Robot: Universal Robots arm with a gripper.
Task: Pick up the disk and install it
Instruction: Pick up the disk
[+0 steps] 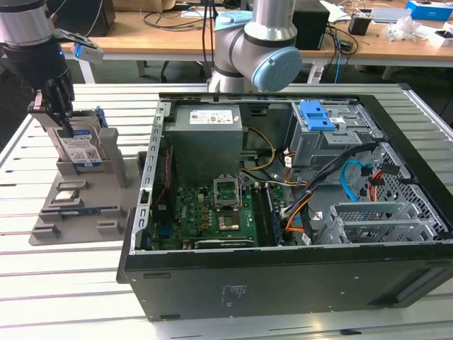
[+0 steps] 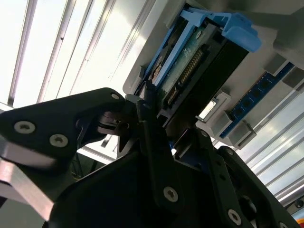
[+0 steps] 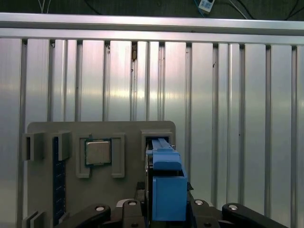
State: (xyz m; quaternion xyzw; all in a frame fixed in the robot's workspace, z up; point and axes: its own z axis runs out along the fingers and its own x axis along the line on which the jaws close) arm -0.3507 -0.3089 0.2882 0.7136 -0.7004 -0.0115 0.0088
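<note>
Silver disk (image 1: 81, 152) stands upright in its grey holder (image 1: 115, 159), end effector (image 1: 65, 126) clamped on its top edge.

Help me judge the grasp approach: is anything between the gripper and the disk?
Nothing visible does. The gripper is right at the top of the disk, which stands upright in the gray holder at the exterior view's left.

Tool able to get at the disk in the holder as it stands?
Likely yes. The tool is right at the top edge of the disk, which stands upright in the grey holder, outside the case at the exterior view's left. Nothing stands over it.
</note>
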